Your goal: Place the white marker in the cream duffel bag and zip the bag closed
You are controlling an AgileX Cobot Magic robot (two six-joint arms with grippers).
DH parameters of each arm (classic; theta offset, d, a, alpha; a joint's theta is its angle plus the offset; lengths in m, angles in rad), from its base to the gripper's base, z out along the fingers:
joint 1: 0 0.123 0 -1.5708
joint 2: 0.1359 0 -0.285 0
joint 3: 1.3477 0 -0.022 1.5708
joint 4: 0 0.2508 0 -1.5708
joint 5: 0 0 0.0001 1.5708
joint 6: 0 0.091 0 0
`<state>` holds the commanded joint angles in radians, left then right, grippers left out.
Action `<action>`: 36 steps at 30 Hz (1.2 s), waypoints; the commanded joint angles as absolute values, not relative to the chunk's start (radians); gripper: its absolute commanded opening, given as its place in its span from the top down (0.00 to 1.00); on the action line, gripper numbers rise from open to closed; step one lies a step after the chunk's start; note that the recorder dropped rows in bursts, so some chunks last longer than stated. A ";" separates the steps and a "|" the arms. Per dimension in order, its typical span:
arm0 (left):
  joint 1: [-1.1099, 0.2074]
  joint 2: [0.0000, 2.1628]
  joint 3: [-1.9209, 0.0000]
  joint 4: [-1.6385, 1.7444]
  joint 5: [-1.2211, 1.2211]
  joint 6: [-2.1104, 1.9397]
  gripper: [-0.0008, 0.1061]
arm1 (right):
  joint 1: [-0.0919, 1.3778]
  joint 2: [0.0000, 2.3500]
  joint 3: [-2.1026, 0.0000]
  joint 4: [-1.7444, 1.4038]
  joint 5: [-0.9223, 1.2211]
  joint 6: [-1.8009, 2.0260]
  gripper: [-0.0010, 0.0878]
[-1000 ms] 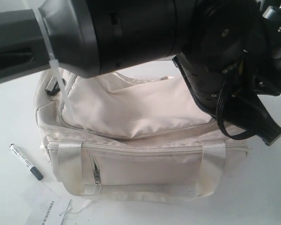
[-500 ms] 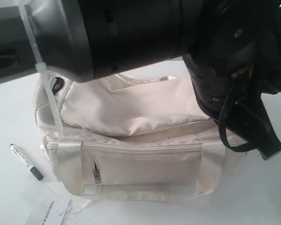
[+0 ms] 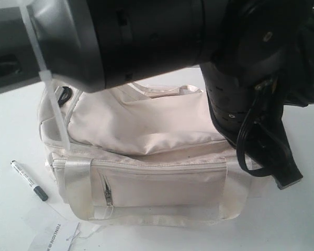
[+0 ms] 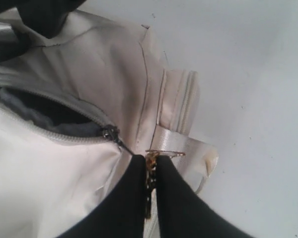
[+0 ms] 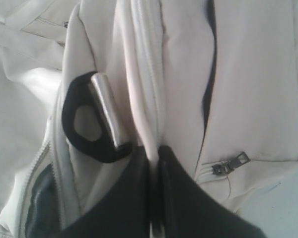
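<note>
The cream duffel bag [image 3: 146,157] lies in the middle of the table, and its curved top zipper is partly open, showing a dark inside [image 4: 44,111]. The white marker [image 3: 28,180] with its black cap lies on the table left of the bag, apart from both grippers. My left gripper [image 4: 150,159] is shut on the brass-coloured zipper pull [image 4: 150,166], just past the slider [image 4: 111,133] at the bag's end. My right gripper [image 5: 154,150] is shut on a cream strap [image 5: 141,99] of the bag, beside a black buckle ring [image 5: 89,124]. Both grippers are hidden in the exterior view.
A printed white paper sheet [image 3: 52,235] lies in front of the marker. A large grey and black arm [image 3: 120,36] fills the top of the exterior view, and the right arm [image 3: 251,104] hangs over the bag's right end. The front pocket zip [image 5: 231,163] is shut.
The right arm has moved only slightly over the bag's right end, and the bag's top flap and right side have hardly shifted. The marker has not moved.
</note>
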<state>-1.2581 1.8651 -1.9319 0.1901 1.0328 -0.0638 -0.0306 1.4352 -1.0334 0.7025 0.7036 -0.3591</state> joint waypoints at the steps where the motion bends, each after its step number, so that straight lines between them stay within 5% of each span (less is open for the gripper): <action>1: -1.258 1.863 -1.932 0.192 1.035 -0.064 0.99 | -0.031 1.439 -1.033 0.704 0.706 -0.359 0.99; 14: -1.258 1.869 -1.932 0.318 0.984 -0.100 0.99 | -0.031 1.446 -1.035 0.706 0.744 -0.374 0.99; 26: -1.258 1.885 -1.932 0.352 0.950 -0.131 0.99 | -0.031 1.393 -1.035 0.692 0.776 -0.389 0.44; 36: -1.258 1.885 -1.932 0.359 0.959 -0.131 0.99 | -0.031 1.325 -1.037 0.733 0.878 -0.487 0.40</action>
<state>-1.2581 1.8848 -1.9319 0.3591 0.9587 -0.1311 -0.0306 1.3249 -1.0371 0.7332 0.8776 -0.4872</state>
